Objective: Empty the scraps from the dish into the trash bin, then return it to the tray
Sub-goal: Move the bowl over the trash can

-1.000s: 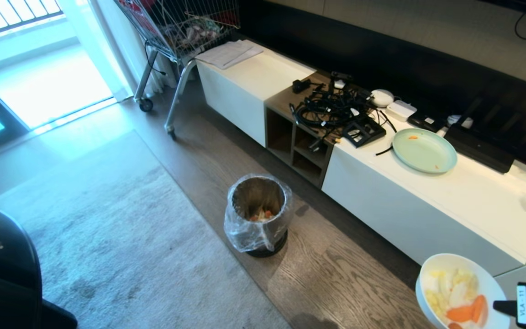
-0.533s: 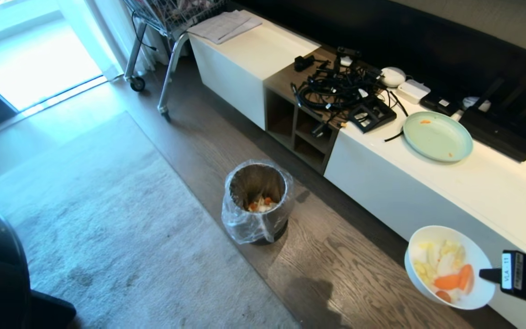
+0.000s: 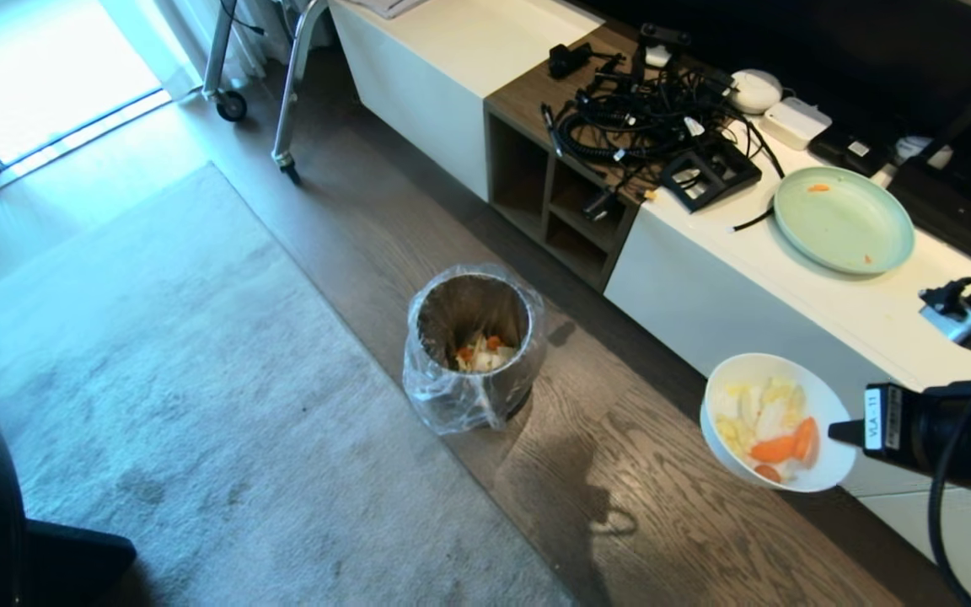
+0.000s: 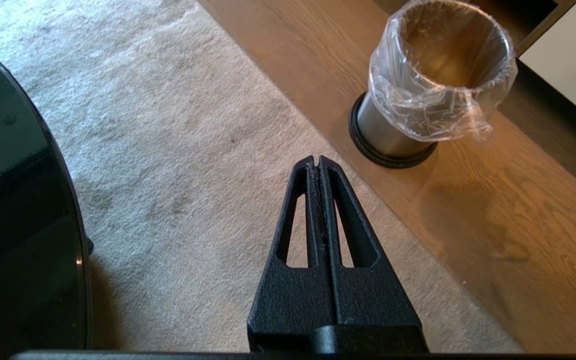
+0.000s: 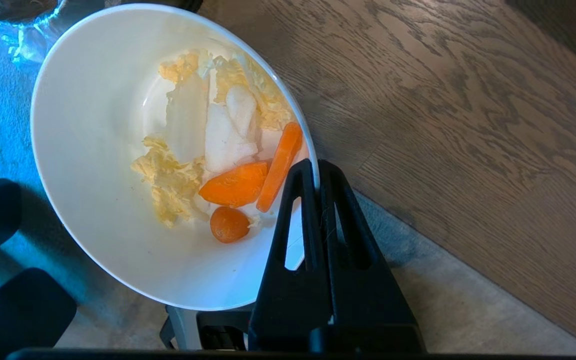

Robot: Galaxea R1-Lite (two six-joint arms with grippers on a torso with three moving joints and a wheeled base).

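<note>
At the far left of the head view lies a grey rug (image 3: 165, 396) with a short, soft pile, on a floor (image 3: 662, 539) of brown wood planks with clear grain. The left gripper (image 4: 318, 162) hangs over this rug, its two black textured fingers pressed flat together, holding nothing. Near the middle stands the trash bin (image 3: 473, 346), a small round cylinder of brushed steel with a black base ring and a thin, wrinkled clear liner bag over its rim; some pale and orange pieces lie inside it. To the right, above the wood floor and well apart from the bin, is the dish (image 3: 776, 421), a deep, glossy white bowl. In it lie the scraps (image 3: 768, 426): pale yellow and white chunks and orange slices. The right gripper (image 3: 841, 432) is clamped tight on the bowl's rim; a white label on it reads "VLA-11". Behind, on a long white cabinet (image 3: 730, 295), rests a flat pale green plate (image 3: 844, 219) beside tangled black cables (image 3: 637, 126).
</note>
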